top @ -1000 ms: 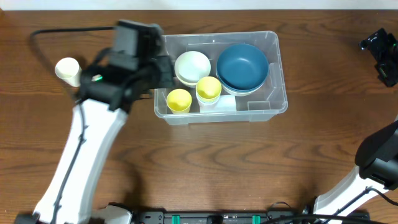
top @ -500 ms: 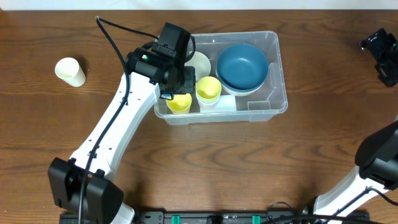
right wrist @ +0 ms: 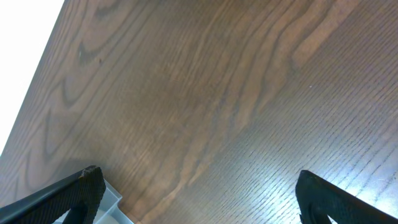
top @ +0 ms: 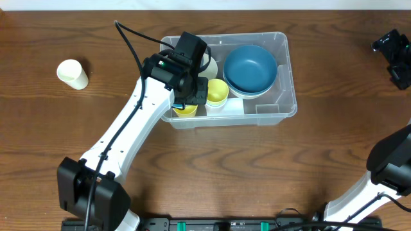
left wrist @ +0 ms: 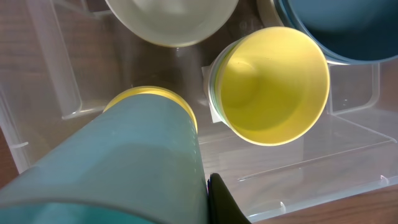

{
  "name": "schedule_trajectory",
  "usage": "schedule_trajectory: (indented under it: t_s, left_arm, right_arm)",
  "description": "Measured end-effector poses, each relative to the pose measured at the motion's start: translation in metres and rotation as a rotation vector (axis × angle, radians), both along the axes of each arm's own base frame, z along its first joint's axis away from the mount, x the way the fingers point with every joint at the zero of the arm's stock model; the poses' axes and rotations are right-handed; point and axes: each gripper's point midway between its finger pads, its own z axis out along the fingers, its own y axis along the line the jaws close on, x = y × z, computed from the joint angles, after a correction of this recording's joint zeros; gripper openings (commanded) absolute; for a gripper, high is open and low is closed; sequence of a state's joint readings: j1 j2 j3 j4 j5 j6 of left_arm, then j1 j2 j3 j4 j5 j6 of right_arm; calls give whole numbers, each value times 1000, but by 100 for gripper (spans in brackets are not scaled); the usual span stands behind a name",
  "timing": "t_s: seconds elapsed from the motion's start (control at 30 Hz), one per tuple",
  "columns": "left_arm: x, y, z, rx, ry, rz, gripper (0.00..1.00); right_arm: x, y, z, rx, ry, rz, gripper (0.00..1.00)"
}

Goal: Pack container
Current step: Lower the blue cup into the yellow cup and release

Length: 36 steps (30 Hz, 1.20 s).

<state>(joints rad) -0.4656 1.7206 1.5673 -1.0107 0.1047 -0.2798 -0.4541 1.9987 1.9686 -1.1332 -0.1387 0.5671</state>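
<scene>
Sitting near the middle of the table (top: 321, 160), toward its far edge, the container (top: 273, 108) is a clear rectangular bin with rounded corners, its long side running left to right. A blue bowl (top: 250, 67) fills its right half. A white bowl (top: 210, 64) lies at the far left, partly hidden in the overhead view by the left arm. Two yellow cups stand along the near wall: one upright yellow cup (top: 217, 91) beside the blue bowl, and another yellow cup (top: 183, 110) in the near left corner. The left end effector (top: 192, 96) hangs over that corner, closed narrow on the wall of a teal cup (left wrist: 124, 168). In the left wrist view one black finger (left wrist: 219, 200) shows beside this cup, whose bottom sits at the corner cup's yellow rim; whether it is pushed fully in cannot be told. A cream cup (top: 72, 73) lies tilted on the bare wood, well apart to the left. The right end effector (top: 395, 58) is at the table's far right edge, its jaws spread wide and holding nothing over bare wood.
</scene>
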Motion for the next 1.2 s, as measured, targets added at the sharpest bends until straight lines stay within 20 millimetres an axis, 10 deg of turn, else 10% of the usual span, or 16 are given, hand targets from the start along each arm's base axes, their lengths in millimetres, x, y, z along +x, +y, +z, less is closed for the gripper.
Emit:
schedule_trajectory:
  t_s: [0.67, 0.87, 1.2]
  left_arm:
    - [2, 0, -39, 51, 92, 9, 6]
    - [3, 1, -39, 59, 88, 12, 33]
    - [4, 8, -39, 77, 89, 28, 35]
  right_arm:
    - [0, 0, 0, 0, 0, 0, 99]
    - [0, 0, 0, 0, 0, 0, 99]
    - [0, 0, 0, 0, 0, 0, 99]
